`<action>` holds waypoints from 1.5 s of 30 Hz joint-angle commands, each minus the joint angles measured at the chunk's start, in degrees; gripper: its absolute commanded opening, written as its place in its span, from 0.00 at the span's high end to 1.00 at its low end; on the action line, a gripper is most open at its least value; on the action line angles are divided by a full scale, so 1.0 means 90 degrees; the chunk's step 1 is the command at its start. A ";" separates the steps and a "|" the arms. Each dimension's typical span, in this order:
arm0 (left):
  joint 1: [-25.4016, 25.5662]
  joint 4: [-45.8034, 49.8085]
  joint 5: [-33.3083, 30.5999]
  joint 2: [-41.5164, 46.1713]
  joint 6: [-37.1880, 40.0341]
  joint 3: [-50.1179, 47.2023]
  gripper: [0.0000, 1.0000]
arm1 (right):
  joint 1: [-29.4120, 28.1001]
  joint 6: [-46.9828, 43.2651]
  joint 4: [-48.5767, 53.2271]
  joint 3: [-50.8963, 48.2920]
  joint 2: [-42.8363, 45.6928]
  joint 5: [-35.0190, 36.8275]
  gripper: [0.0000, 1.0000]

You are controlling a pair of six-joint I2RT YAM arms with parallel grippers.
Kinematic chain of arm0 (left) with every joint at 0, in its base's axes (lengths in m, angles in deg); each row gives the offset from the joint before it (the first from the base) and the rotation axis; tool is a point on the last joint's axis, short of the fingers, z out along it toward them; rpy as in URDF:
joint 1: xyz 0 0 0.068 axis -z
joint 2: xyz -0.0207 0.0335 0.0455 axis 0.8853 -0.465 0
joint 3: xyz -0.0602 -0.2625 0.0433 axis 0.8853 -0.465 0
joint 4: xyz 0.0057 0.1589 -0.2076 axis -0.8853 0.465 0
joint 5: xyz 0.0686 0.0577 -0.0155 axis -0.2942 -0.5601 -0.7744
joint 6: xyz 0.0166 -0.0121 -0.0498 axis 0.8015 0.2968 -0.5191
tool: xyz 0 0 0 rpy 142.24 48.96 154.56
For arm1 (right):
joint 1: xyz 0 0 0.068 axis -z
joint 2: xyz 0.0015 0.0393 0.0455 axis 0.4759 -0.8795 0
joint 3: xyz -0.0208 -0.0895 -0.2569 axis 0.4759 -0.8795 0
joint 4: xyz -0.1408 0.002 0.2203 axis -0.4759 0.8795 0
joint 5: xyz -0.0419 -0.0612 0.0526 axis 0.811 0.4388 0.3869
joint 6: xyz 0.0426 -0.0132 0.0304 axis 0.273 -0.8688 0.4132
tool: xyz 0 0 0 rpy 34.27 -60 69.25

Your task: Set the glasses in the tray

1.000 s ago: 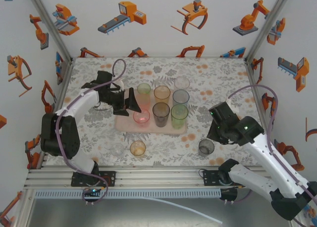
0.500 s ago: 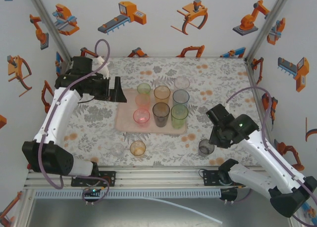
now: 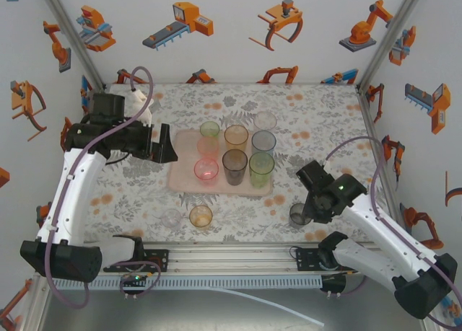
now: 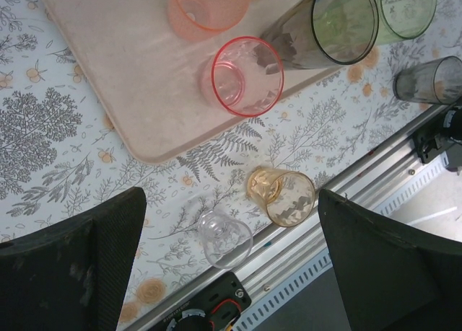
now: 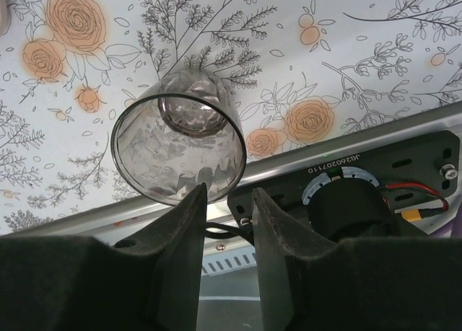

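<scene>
Left gripper (image 3: pixel 166 151) released, jaws wide, empty. It has pulled back from the tray (image 3: pixel 180 181) to the left of frame, leaving the pink glass (image 4: pixel 247 76) standing on the tray, so that drop looks done. Right gripper (image 5: pixel 227 194) has dropped toward the smoky grey glass (image 5: pixel 179 147) at lower right. Its jaws are narrowly apart with nothing between them, and the glass sits just past the fingertips. Amber glass (image 4: pixel 283 194) and clear glass (image 4: pixel 225 237) are off the tray, near the bottom rail. Floral tablecloth (image 3: pixel 325 115); white walls with robot cartoons.
</scene>
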 commanded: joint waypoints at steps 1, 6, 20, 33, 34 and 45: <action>-0.0024 0.0139 -0.0036 0.0140 0.0156 -0.0102 0.05 | -0.0044 0.0203 -0.0263 -0.0171 0.0053 0.0092 0.67; -0.0024 0.0148 -0.0037 0.0170 0.0119 -0.0136 0.05 | -0.0049 0.0206 -0.0374 -0.0299 -0.0007 0.0117 0.67; -0.0020 0.0160 -0.0105 0.0314 0.0164 -0.0267 0.05 | -0.0034 0.0264 -0.0658 -0.0681 -0.0090 0.0103 0.68; -0.0022 0.0260 -0.0241 0.0458 0.0242 -0.0402 0.04 | -0.0034 0.0149 -0.0910 -0.0729 -0.0356 0.0106 0.78; -0.0024 0.0265 -0.0241 0.0463 0.0244 -0.0399 0.04 | -0.0034 0.0141 -0.0923 -0.0728 -0.0349 0.0106 0.78; -0.0024 0.0260 -0.0271 0.0480 0.0232 -0.0338 0.04 | -0.0034 -0.0041 -0.0786 -0.0584 -0.0395 0.0172 0.91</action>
